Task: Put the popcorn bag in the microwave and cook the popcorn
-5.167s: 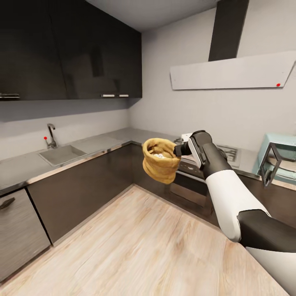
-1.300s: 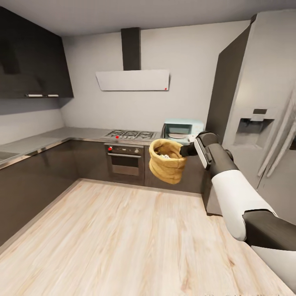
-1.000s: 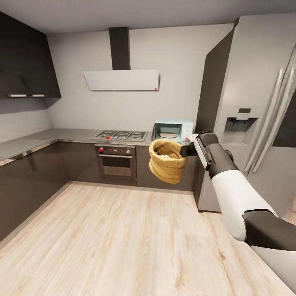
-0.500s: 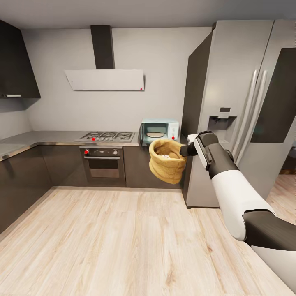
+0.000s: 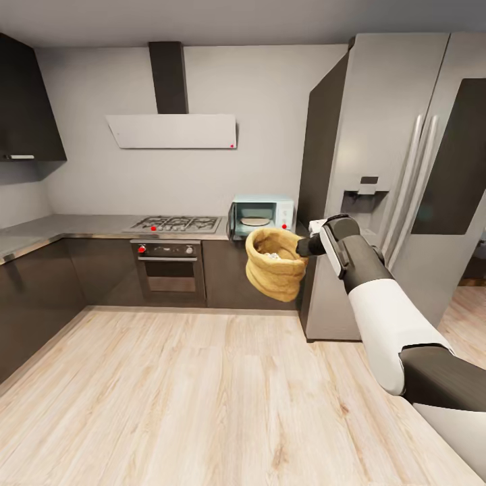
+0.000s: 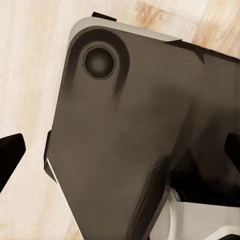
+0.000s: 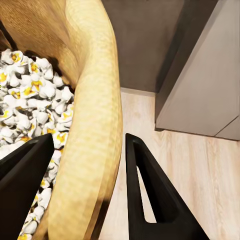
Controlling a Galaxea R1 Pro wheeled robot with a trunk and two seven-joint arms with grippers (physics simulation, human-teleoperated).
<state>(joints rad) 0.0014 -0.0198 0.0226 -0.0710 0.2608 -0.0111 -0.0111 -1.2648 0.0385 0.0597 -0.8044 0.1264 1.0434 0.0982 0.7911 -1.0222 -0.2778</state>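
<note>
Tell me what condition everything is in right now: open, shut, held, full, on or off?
popcorn bag: held in the air, upright, mouth open.
popcorn: heaped inside the bag.
right gripper: shut on the bag's rim.
microwave: on the countertop, door open, plate inside.
built-in oven: door shut.
fridge: doors shut.
left gripper: fingers apart over the floor.
</note>
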